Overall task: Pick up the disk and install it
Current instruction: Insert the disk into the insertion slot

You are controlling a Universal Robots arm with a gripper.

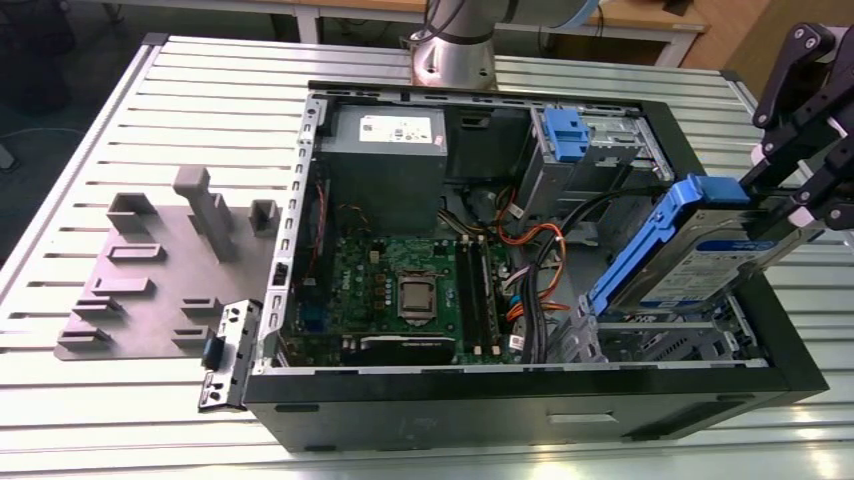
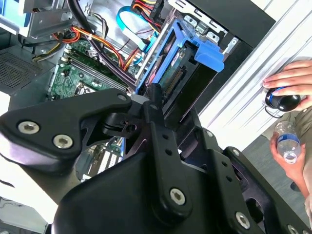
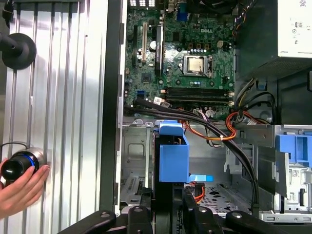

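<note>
Clearance was tight at the corner of the open computer case (image 1: 441, 420) on the exterior view's right, where my gripper (image 1: 790, 200) held the disk (image 1: 694, 250) by one end, jaws closed on its sides. The disk hung tilted, its lower end dipping toward the bare metal drive bay (image 1: 667, 340) and its upper end raised above the case's black rim. Black and orange cables (image 3: 209, 122) crossed just beside the bay in the first wrist view, near the disk's blue end tab. The blue-latched drive cage (image 1: 587, 150) stood further along the same wall, apart from the disk. The bay lay open beneath the disk. Motherboard (image 1: 400, 290) and power supply (image 1: 387, 150) filled the case's other half, well apart from my load. The case sat on a slatted aluminium table (image 1: 107, 430), with a grey fixture plate (image 1: 147, 300) beside it on the exterior view's left. A person's hand (image 3: 22, 187) rested on the table beside the case, on a round black object (image 3: 17, 165). In the second wrist view another hand held a plastic bottle (image 2: 287, 144). The disk showed a silver-grey body, a white-and-blue label and a blue plastic carrier framing it.
</note>
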